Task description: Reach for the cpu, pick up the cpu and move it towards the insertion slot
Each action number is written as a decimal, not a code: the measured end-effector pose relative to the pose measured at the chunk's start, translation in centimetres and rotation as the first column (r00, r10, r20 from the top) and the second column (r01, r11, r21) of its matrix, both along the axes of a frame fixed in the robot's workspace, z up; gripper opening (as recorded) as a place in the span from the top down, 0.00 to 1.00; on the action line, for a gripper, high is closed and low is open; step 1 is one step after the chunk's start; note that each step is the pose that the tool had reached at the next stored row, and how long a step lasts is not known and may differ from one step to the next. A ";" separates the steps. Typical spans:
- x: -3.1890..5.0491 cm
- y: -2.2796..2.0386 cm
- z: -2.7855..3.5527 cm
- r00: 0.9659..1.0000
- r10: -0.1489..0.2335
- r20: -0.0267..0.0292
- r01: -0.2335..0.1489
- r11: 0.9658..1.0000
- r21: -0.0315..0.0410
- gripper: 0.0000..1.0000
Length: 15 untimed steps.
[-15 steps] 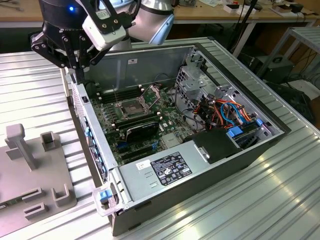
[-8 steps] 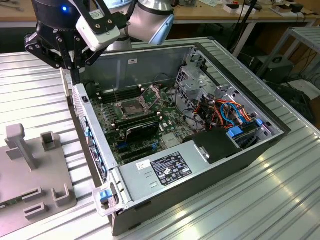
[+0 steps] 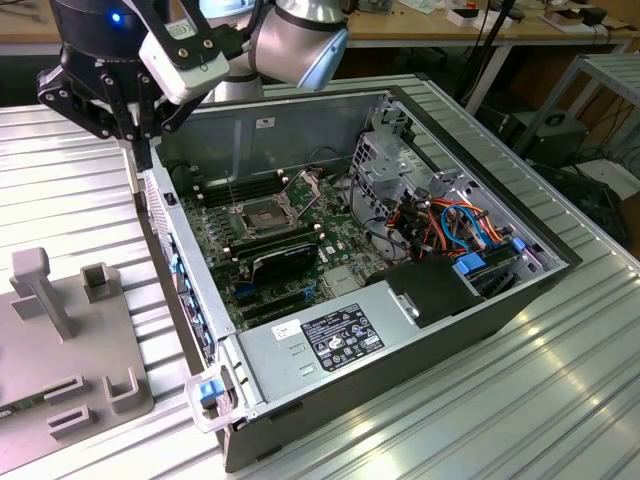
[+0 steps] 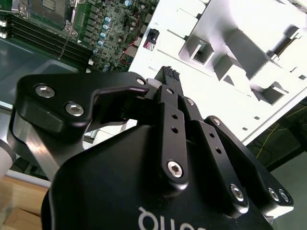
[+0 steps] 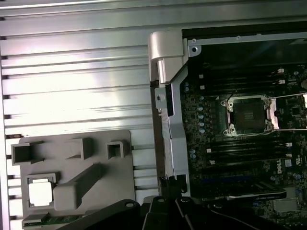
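Note:
The cpu (image 5: 41, 194) is a pale square chip lying in a recess of the grey fixture plate (image 5: 72, 148) on the table beside the computer case. The insertion slot (image 3: 262, 215) is the silver-framed socket with a dark centre on the motherboard, and it also appears in the first wrist view (image 5: 248, 115). My black gripper (image 3: 143, 150) hangs high over the case's wall at the exterior view's left, between fixture and motherboard. In the second wrist view the gripper (image 4: 167, 74) has its fingers drawn together with nothing between them.
The open computer case (image 3: 500, 300) holds memory slots (image 3: 270, 185), a black finned block (image 3: 285, 262), cables and a drive cage (image 3: 390, 160). The fixture plate (image 3: 40, 360) carries raised grey posts. Ribbed aluminium table (image 3: 560, 400) surrounds the case.

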<state>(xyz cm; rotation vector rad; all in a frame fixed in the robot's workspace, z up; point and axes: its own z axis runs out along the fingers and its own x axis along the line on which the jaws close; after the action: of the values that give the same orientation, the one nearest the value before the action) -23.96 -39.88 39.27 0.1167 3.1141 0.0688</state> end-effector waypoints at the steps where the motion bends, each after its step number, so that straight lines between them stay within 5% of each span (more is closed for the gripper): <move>1: -0.13 0.00 0.00 1.000 0.000 0.000 0.000 1.000 0.000 0.89; 15: -2.57 -0.01 -0.02 1.000 0.000 0.000 0.000 1.000 0.000 0.89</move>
<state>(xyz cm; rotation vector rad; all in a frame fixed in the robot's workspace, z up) -26.53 -39.89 39.25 0.1167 3.1142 0.0688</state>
